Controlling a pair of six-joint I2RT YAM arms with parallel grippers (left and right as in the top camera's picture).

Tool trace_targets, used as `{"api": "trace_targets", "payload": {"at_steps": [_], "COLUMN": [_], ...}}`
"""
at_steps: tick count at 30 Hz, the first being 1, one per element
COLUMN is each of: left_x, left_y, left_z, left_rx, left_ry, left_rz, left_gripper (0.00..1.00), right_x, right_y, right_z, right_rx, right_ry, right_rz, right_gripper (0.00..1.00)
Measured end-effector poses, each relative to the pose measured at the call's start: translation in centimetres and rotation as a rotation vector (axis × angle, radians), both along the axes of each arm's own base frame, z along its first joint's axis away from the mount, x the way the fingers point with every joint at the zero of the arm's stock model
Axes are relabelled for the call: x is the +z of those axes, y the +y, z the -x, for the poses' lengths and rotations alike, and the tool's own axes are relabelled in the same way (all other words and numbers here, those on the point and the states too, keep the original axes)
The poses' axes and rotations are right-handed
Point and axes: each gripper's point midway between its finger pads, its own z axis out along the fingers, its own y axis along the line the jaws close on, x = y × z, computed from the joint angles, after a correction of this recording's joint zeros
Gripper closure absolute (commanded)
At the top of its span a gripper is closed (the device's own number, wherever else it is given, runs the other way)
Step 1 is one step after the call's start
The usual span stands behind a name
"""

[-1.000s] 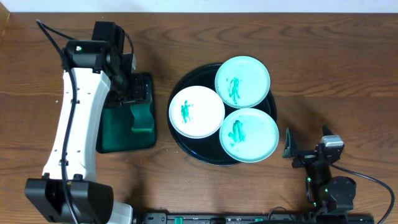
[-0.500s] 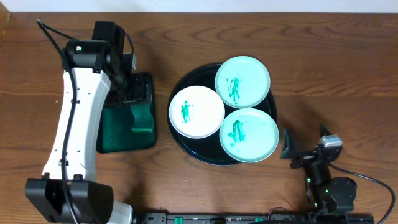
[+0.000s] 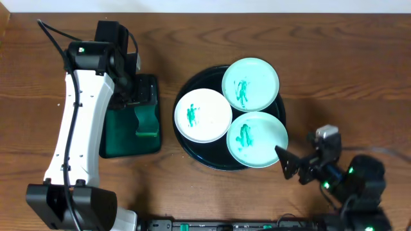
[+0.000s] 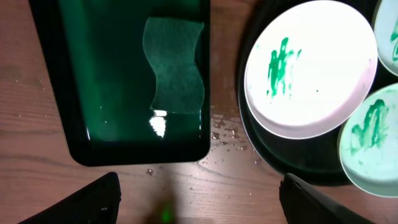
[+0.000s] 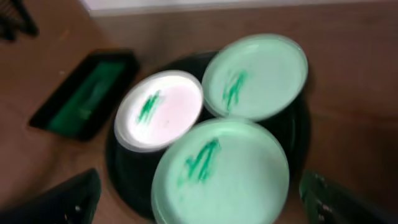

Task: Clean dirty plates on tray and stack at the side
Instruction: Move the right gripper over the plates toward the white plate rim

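Brown wood-grain counter (image 3: 347,77) carries everything. On its left side the white left arm (image 3: 77,128) runs from the near edge up toward the far edge. Right of centre lies the round black tray (image 3: 192,149), glossy and low-rimmed, with water droplets on the wood beside its left edge in the left wrist view. Left of it, apart from it, sits a smaller rectangular dark-green tray (image 3: 122,138).

All three plates are on the black tray, packed close together. The white plate (image 3: 203,115) is on the left, a mint plate (image 3: 250,84) at the far right reaches over the rim, and a second mint plate (image 3: 257,139) is at the near right. Each bears a teal-green smear near its middle.

A green sponge (image 4: 174,65) with wavy sides lies flat in the right half of the green tray.

The left pincer (image 4: 199,208) hangs over the green tray, fingers wide apart and holding nothing. The right pincer (image 5: 199,205) is also spread apart and empty. It points at the near mint plate, with one dark finger (image 3: 287,162) just beside the black tray's near-right rim.
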Motion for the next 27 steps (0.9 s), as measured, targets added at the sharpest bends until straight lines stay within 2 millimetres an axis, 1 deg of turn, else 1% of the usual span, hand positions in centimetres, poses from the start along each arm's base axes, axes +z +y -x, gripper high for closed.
{"api": "trace_targets", "payload": {"at_steps": [2, 4, 7, 10, 12, 16, 19, 23, 27], "left_x": [0.0, 0.0, 0.1, 0.1, 0.1, 0.1, 0.1, 0.1, 0.1], "left_y": [-0.1, -0.1, -0.2, -0.2, -0.2, -0.2, -0.2, -0.2, -0.2], "left_z": [-0.1, -0.3, -0.3, -0.4, -0.3, -0.4, -0.4, -0.3, -0.3], "left_rx": [0.0, 0.0, -0.001, -0.001, -0.002, -0.001, -0.002, -0.002, -0.002], "left_ry": [-0.005, -0.011, -0.014, -0.015, -0.014, -0.015, -0.015, -0.014, -0.014], "left_rz": [0.003, 0.006, 0.009, 0.012, 0.012, 0.013, 0.012, 0.013, 0.013], "left_gripper": [0.18, 0.18, 0.18, 0.18, 0.18, 0.18, 0.18, 0.18, 0.18], "right_x": [1.9, 3.2, 4.4, 4.7, 4.6, 4.0, 3.4, 1.8, -1.0], "right_y": [0.6, 1.3, 2.3, 3.5, 4.5, 6.5, 7.6, 8.4, 8.3], "right_z": [-0.7, -1.7, -3.4, -5.8, -7.8, -11.0, -12.5, -13.7, -13.2], "right_rx": [0.046, 0.094, 0.158, 0.203, 0.229, 0.269, 0.288, 0.307, 0.316], "right_ry": [0.064, 0.149, 0.286, 0.416, 0.485, 0.566, 0.614, 0.706, 0.836], "right_rz": [0.026, 0.056, 0.096, 0.161, 0.22, 0.318, 0.36, 0.405, 0.486], "right_gripper": [0.01, 0.01, 0.01, 0.01, 0.01, 0.01, 0.01, 0.01, 0.01]}}
